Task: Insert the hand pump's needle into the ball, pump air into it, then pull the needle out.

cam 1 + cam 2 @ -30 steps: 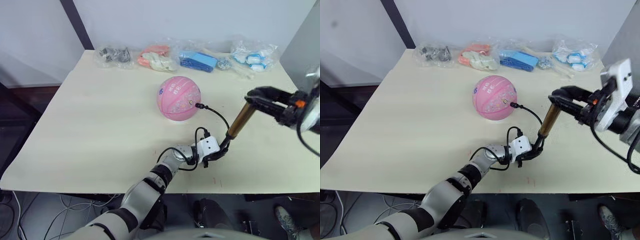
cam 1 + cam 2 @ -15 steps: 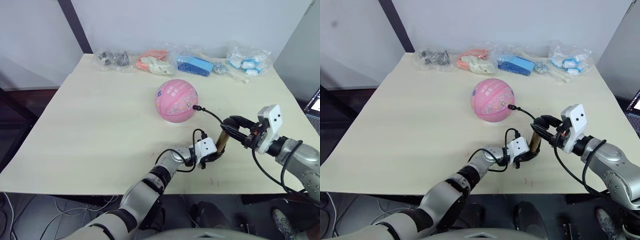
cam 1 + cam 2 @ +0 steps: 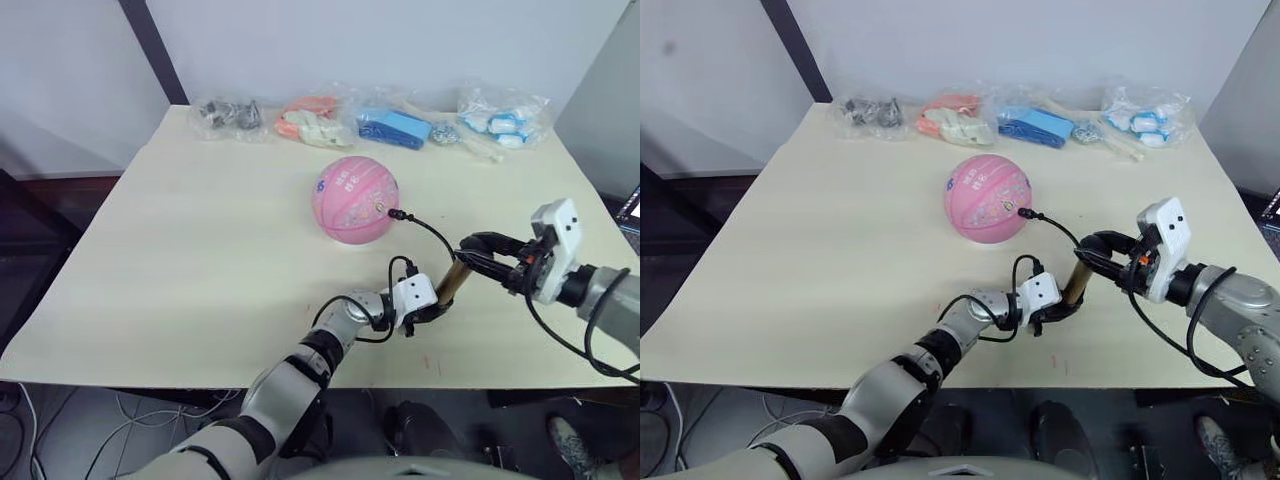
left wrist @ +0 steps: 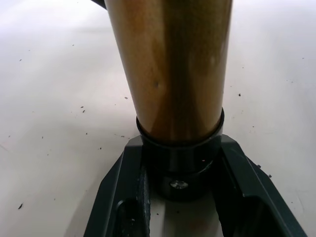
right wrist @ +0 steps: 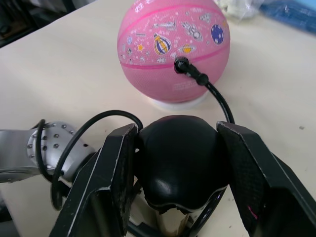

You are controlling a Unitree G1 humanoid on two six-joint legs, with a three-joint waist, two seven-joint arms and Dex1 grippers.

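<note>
Pumping stage: needle [image 5: 188, 70] seated in ball [image 3: 355, 198]; left end effector [image 3: 437, 307] clamped on hand pump [image 3: 452, 284] base for steadiness, right end effector [image 3: 478, 247] closed around T-handle [image 5: 180, 165].

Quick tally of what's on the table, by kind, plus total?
Ball: 1
Hand pump: 1
Plastic bags of small items along the far edge: 4, namely dark parts, orange-white, blue, blue-white
Total: 6
</note>
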